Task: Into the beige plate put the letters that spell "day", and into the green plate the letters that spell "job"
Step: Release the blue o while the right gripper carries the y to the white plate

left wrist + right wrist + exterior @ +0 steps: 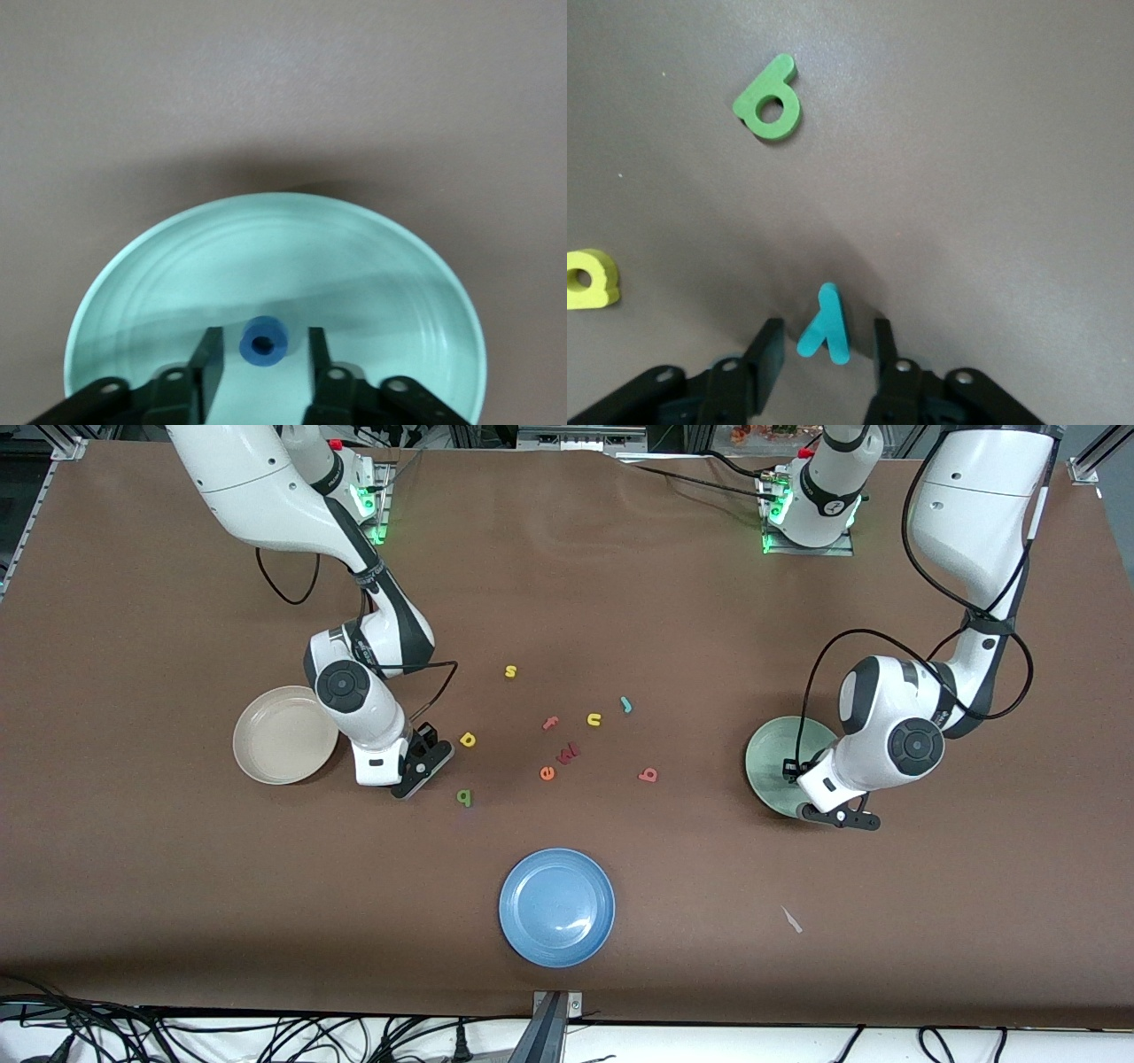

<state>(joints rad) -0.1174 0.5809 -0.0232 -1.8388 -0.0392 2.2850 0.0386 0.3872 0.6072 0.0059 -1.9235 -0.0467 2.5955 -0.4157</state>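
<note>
The left arm covers part of the green plate [769, 762]; the beige plate [275, 735] is partly covered too.

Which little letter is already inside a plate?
The blue o. It lies in the green plate, between the left pincer's fingers, while the other letters visible still lie on the brown table.

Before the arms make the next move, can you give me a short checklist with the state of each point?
1. Blue ring-shaped foam o inside the pale green plate, between the left gripper fingers: ok.
2. Teal foam y between the right gripper fingers, on the table: ok.
3. Y gripped firmly: cannot tell.
4. Round beige plate holds day letters: not ok.
5. Yellow foam d and dark green foam a lie apart from the y: ok.
6. Teal foam j and salmon-red foam b in the green plate: not ok.
</note>
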